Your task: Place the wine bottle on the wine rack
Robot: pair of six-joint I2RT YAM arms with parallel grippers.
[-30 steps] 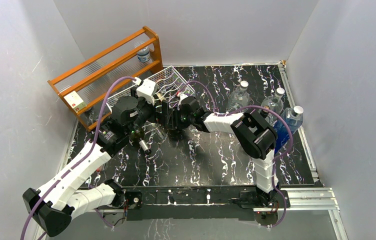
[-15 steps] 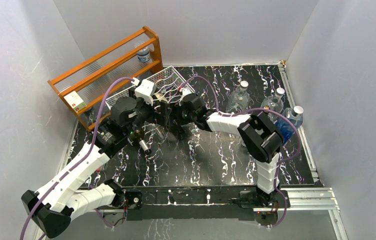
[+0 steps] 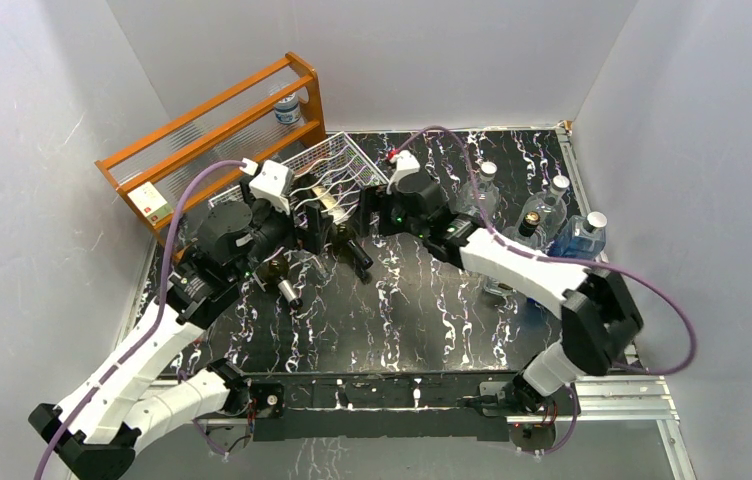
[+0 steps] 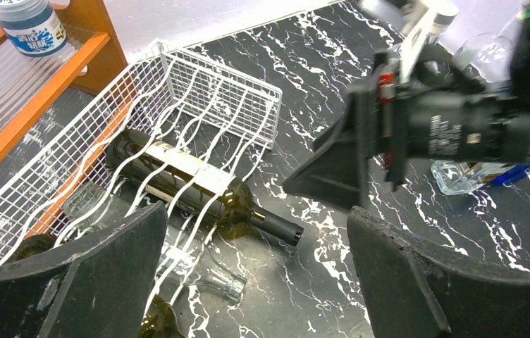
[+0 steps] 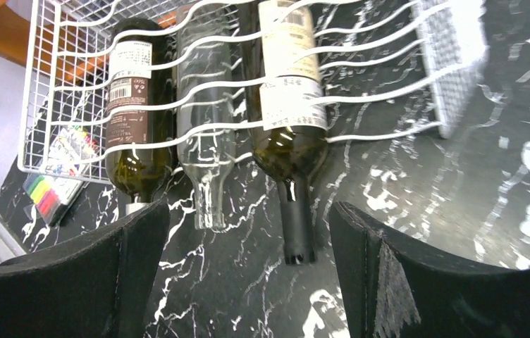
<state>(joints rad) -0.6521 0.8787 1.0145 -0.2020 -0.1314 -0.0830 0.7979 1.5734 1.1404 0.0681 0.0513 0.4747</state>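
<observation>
On wine rack (image 5: 452,70): wine bottle (image 5: 297,151) lying free | right jaws apart, drawn back since | left jaws apart

The wine bottle (image 5: 290,149) — base end — runs off the right wrist view's top.

The left arm (image 3: 142,350) and right arm (image 3: 512,265) had white shells on the long links and black housings at the joints. A purple cable (image 3: 180,215) ran along each to a white wrist box (image 3: 272,183). Small green lights (image 3: 399,214) glowed on the housings. The left gripper (image 4: 255,215) and right gripper (image 5: 248,211) had matte black, wedge-shaped fingers (image 4: 424,282) with rough edges.
</observation>
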